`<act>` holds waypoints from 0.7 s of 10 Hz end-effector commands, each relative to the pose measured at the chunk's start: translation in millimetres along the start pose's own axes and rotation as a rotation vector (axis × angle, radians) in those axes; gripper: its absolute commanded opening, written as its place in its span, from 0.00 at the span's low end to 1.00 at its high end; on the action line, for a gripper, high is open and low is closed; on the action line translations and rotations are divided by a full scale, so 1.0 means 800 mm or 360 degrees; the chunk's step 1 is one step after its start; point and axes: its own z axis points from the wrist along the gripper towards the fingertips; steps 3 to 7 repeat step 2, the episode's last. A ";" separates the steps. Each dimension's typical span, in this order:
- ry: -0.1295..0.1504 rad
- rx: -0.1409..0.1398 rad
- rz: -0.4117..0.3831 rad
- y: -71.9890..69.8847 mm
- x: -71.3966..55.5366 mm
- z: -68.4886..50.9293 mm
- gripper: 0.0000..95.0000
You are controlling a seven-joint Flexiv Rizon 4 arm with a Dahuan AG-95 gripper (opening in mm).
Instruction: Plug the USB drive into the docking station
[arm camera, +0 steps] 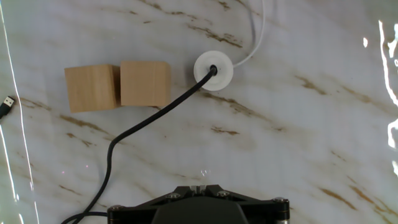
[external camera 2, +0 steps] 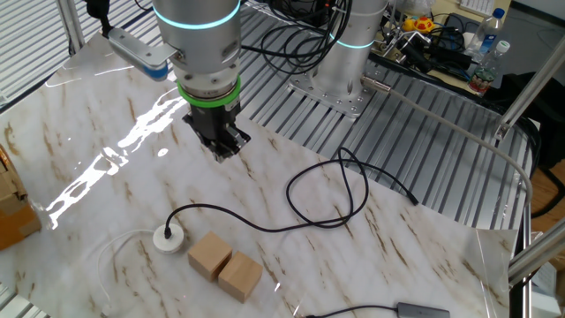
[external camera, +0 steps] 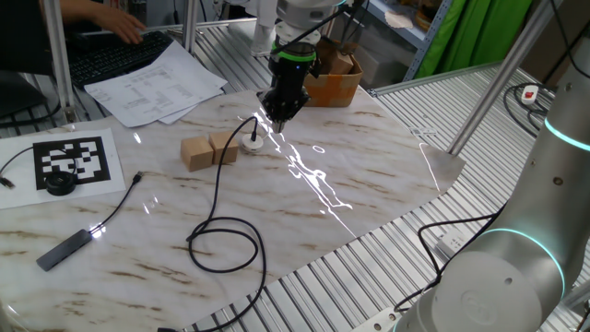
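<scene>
From where I stand, all places are given from the docking station [external camera: 253, 143], the small white disc on the marble table [external camera: 369, 166]. Going from left to right in the first fixed view: far to its left lies a printed marker sheet [external camera: 74, 160] with a black round puck [external camera: 60, 183] on it; below that, well apart from the disc, a dark flat stick [external camera: 64, 249] lies on a thin cable; nearer, just beside the disc on its left, two tan wooden blocks [external camera: 207, 150] stand touching each other. The USB drive [external camera: 254, 136] sits upright in the middle of the disc; its black cable [external camera: 221, 231] runs away from the disc toward the front of the table and makes a loop there; a thin white cable [arm camera: 256, 37] leaves the disc on the other side. The gripper [external camera: 278, 115] hangs just to the right of the disc and above it, apart from the USB drive; it holds nothing; whether the fingers stand wide or narrow, I cannot tell; the hand view shows only the black body at the lower edge. Behind the gripper, a cardboard box [external camera: 334, 85] stands at the table's far edge.
</scene>
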 end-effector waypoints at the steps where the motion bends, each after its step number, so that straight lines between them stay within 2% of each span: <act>1: 0.0000 0.0004 0.0009 0.000 0.001 -0.001 0.00; 7: 0.0001 0.0005 0.0013 0.000 0.001 -0.001 0.00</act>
